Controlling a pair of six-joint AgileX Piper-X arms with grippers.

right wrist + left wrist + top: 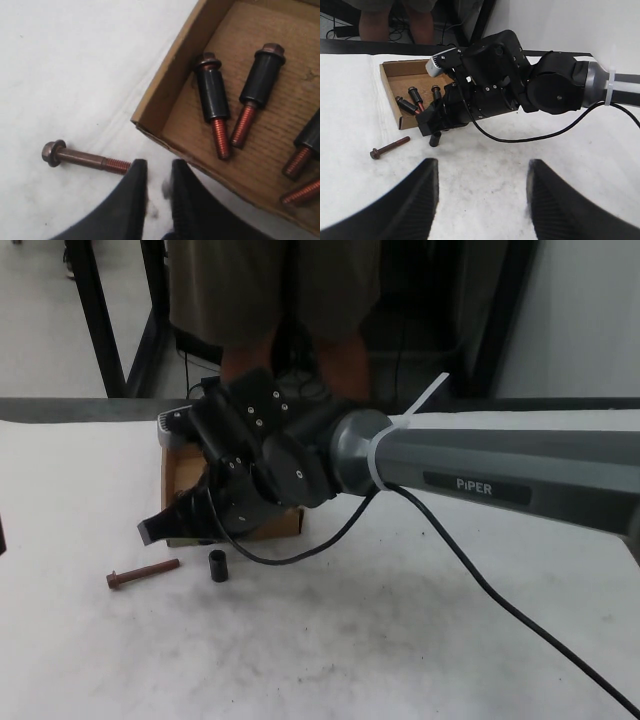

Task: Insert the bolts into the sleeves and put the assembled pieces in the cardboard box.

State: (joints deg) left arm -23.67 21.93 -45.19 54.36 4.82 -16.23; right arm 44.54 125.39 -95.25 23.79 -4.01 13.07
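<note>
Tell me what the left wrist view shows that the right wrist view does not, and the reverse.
Left wrist view's extra: the left gripper, open over the bench, and the loose black sleeve on the bench beside the near corner of the cardboard box.
Right wrist view's extra: the narrow gap between the fingers of the right gripper, and the threads on the loose bolt.
Shared: the loose bolt lying on the bench, the cardboard box, the assembled pieces inside it, and the right gripper itself.
</note>
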